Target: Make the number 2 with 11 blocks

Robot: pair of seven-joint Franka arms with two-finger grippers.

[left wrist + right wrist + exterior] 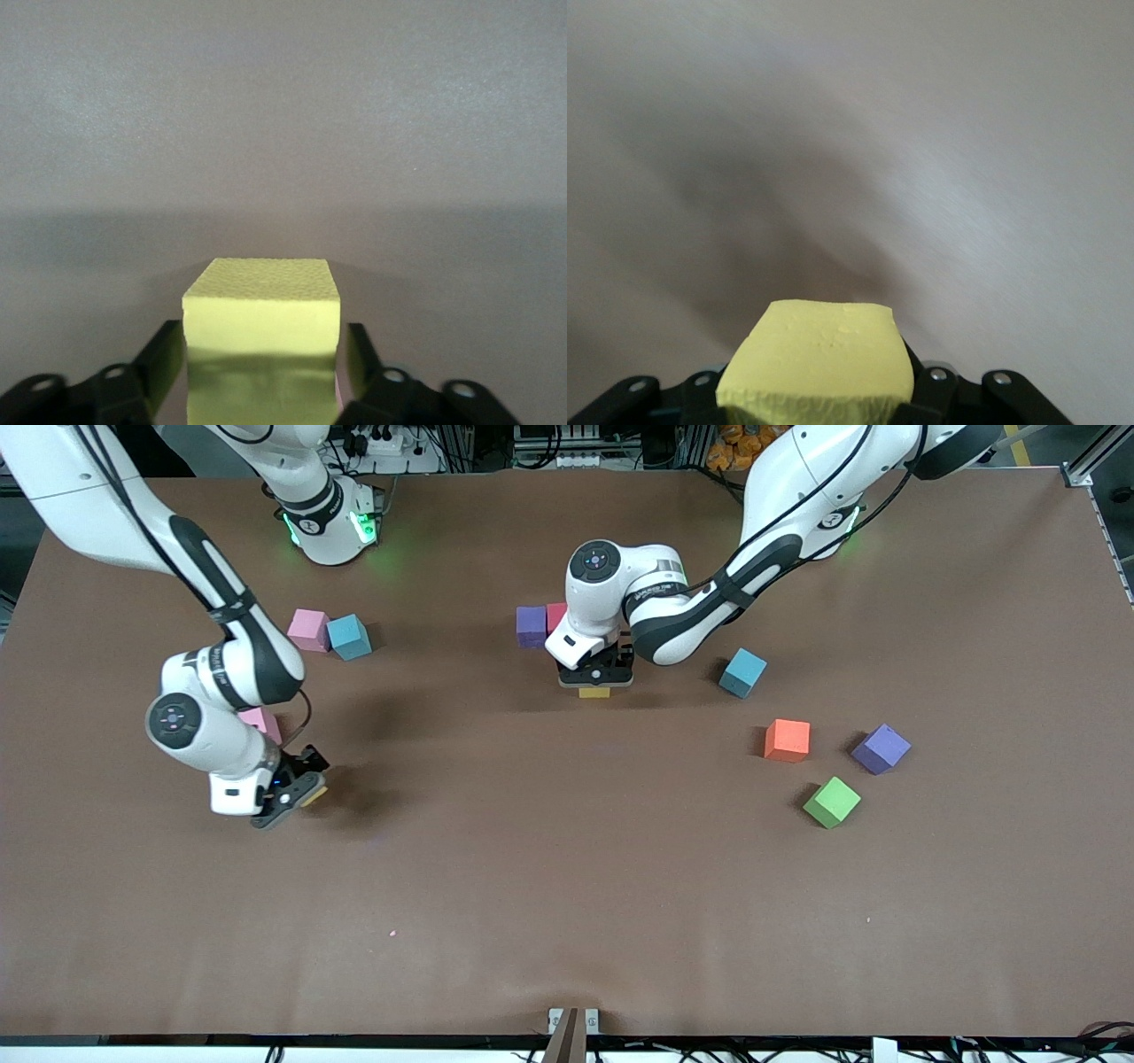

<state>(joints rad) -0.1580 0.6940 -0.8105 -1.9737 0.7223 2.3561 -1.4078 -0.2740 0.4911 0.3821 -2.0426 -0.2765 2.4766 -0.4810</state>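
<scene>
Green block sits nearest camera, unused. Left gripper jaws spread, yellow block between them, near the purple and red start of the 2: lift straight. Right gripper clenches second yellow block, airborne.

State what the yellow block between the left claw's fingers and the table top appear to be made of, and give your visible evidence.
Yellow block: probably foam, matte; its top is finely pitted and has no shine.
Table: a flat brown surface, matte, perhaps paper or board; the material is unclear.
</scene>
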